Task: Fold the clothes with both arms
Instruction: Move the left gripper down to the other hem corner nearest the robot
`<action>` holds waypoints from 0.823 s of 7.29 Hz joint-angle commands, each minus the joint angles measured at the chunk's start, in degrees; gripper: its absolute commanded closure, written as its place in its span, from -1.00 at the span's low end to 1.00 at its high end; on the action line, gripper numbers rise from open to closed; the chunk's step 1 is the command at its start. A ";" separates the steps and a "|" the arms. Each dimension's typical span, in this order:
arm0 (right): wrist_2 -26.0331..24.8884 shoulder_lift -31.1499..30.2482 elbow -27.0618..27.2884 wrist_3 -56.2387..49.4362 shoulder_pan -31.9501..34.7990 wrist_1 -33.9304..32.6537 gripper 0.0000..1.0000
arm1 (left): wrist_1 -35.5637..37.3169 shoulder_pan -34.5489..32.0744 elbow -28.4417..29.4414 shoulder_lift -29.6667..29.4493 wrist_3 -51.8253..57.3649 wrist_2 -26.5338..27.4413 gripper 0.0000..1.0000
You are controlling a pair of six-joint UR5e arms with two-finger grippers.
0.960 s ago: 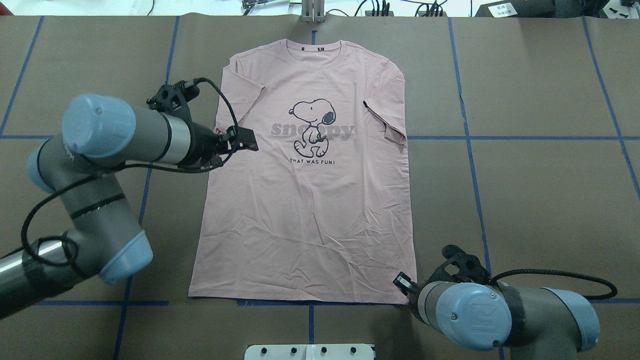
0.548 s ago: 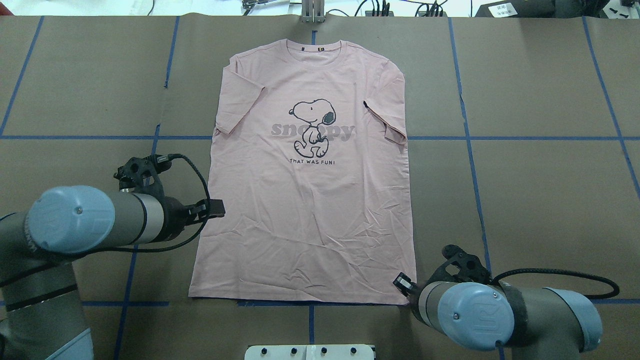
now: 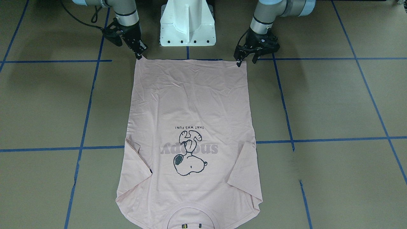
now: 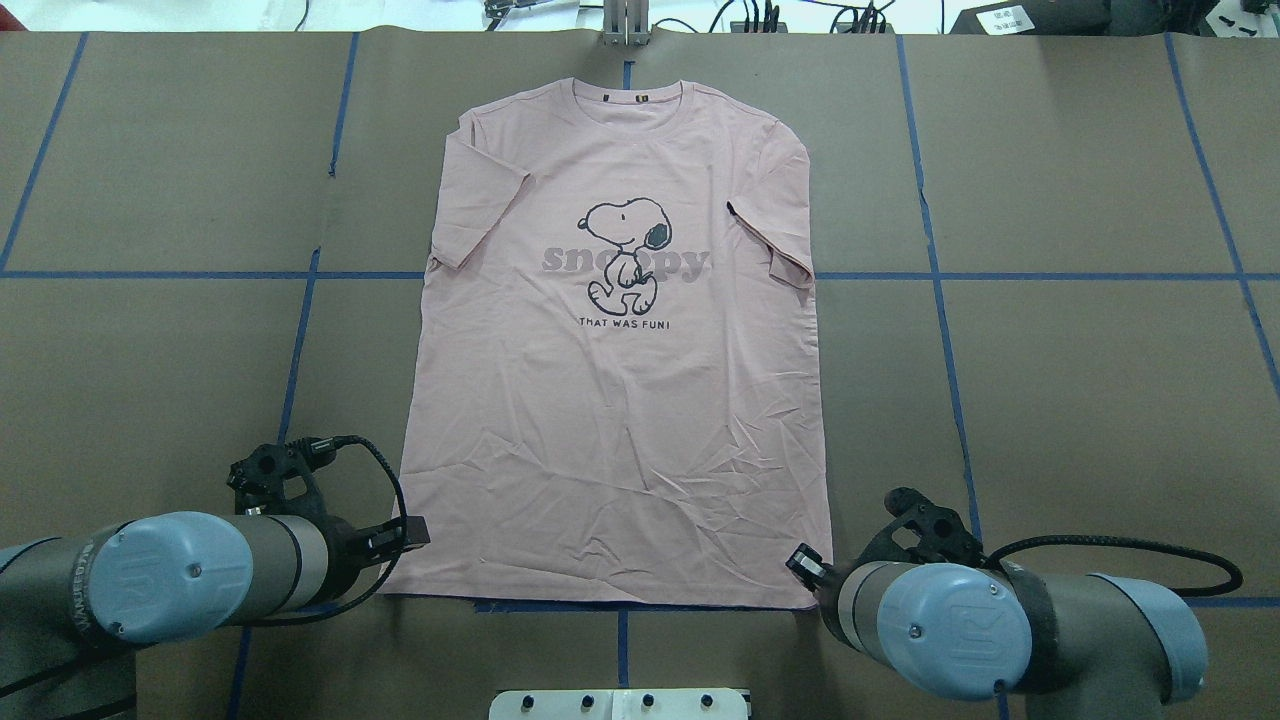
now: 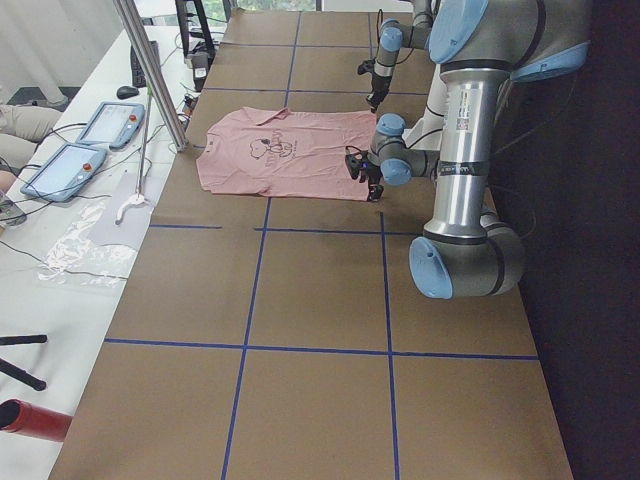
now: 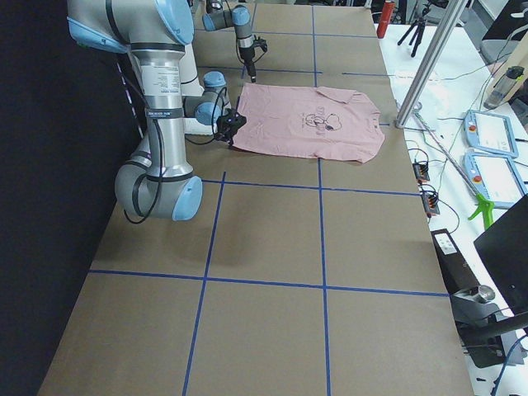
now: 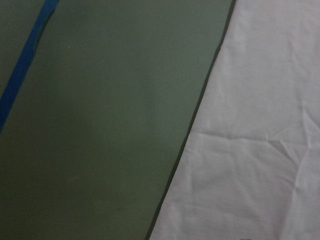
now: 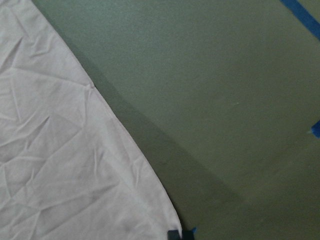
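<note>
The pale pink T-shirt [image 4: 620, 420] lies flat and print-up on the brown table, collar at the far side and hem towards the robot's base. My left gripper [image 3: 246, 61] is open and hangs just over the hem corner on my left; the overhead view shows the left gripper [image 4: 418, 532] at the shirt's edge. My right gripper [image 3: 139, 56] points down at the other hem corner, with the right gripper [image 4: 800, 562] pinching it; its jaws are shut. The right wrist view has the shirt [image 8: 65, 165] corner pinched in the fingertips at the bottom edge.
The white pedestal base [image 3: 187, 22] stands just behind the hem. Blue tape lines [image 4: 940, 330] grid the table. A metal pole [image 5: 150, 75] and tablets [image 5: 60, 170] stand beyond the far edge by the collar.
My left arm has swept from the shirt's left sleeve back along its side to the hem corner near the base. The right arm and the shirt have stayed put.
</note>
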 commanded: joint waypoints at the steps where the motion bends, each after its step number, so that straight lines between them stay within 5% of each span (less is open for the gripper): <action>1: 0.00 0.06 0.04 -0.01 0.02 0.00 1.00 | 0.14 1.18 0.61 0.00 -0.46 0.24 -0.51; 4: 0.00 -0.03 0.04 -0.01 0.02 0.00 1.00 | 0.14 1.98 1.59 -0.35 -0.45 0.15 -0.35; 6: 0.00 0.06 0.04 0.00 0.02 0.00 1.00 | 0.14 2.07 1.59 -0.35 -0.46 0.06 -0.02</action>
